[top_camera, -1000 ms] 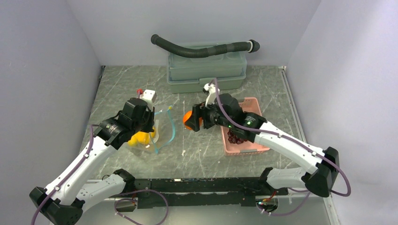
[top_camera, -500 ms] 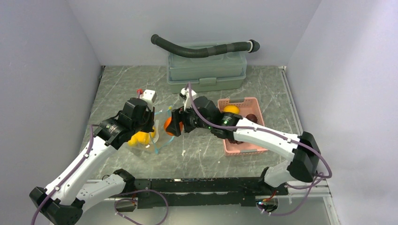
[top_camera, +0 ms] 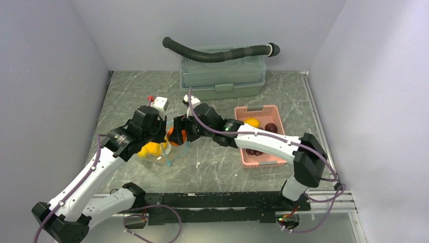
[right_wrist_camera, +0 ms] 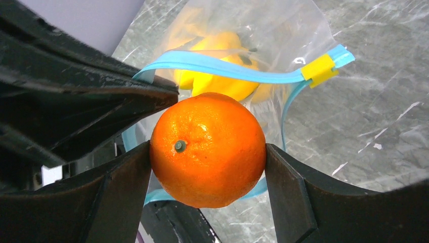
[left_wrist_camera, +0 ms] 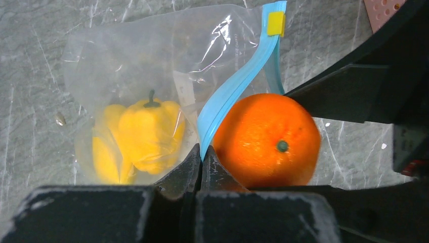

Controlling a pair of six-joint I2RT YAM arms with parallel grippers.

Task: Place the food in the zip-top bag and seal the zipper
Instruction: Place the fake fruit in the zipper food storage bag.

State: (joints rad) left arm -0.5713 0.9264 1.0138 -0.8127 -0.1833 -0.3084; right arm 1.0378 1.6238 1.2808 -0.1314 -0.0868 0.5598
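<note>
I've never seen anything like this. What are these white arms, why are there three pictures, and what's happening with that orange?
These are two robot arms bolted to a table, each ending in a two-finger pincer. The wide picture looks down from above. The two close-ups come from small cameras on each wrist, so the dark shapes at their bottom edges are that arm's own fingers. The left gripper pinches the blue zipper strip of a clear bag, holding its mouth open; yellow toy fruit lies inside. The right gripper clasps an orange at the bag's mouth. On the grey table there is also a pink basket with more fruit, and a green box with a black hose on top.
</note>
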